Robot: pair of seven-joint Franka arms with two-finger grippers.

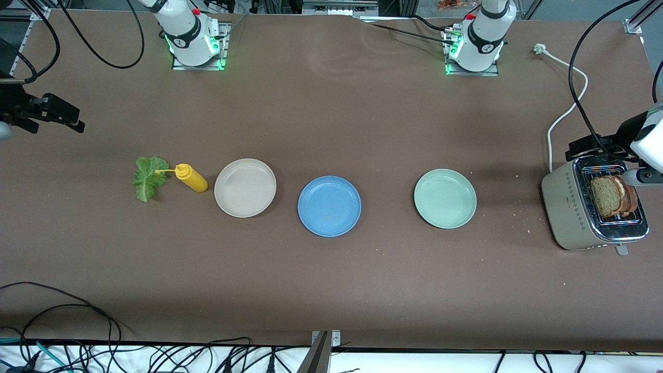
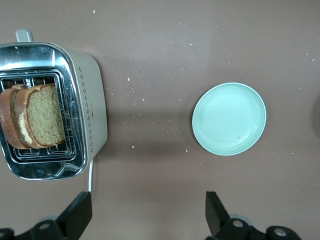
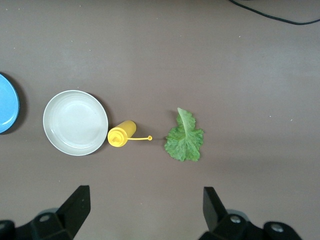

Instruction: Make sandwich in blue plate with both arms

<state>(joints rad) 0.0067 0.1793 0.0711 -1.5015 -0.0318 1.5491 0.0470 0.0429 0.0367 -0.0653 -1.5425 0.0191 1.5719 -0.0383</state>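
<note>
Plates sit in a row in the front view: beige plate [image 1: 245,187], blue plate [image 1: 329,205], green plate [image 1: 445,198]. Bread [image 1: 614,196] stands in the toaster [image 1: 564,207] at the left arm's end, lettuce [image 1: 148,177] near the bottle [image 1: 190,177] nozzle at the right arm's end. Left wrist view: left gripper [image 2: 148,212] spread wide, holding nothing, over bare table beside the toaster. Right wrist view: right gripper [image 3: 146,209] also wide open, empty, over table near the lettuce.

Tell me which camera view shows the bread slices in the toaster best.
The left wrist view: the bread slices stand unobstructed in the toaster. The front view shows them at its edge, partly crowded by the left arm. The right wrist view shows none of them.
</note>
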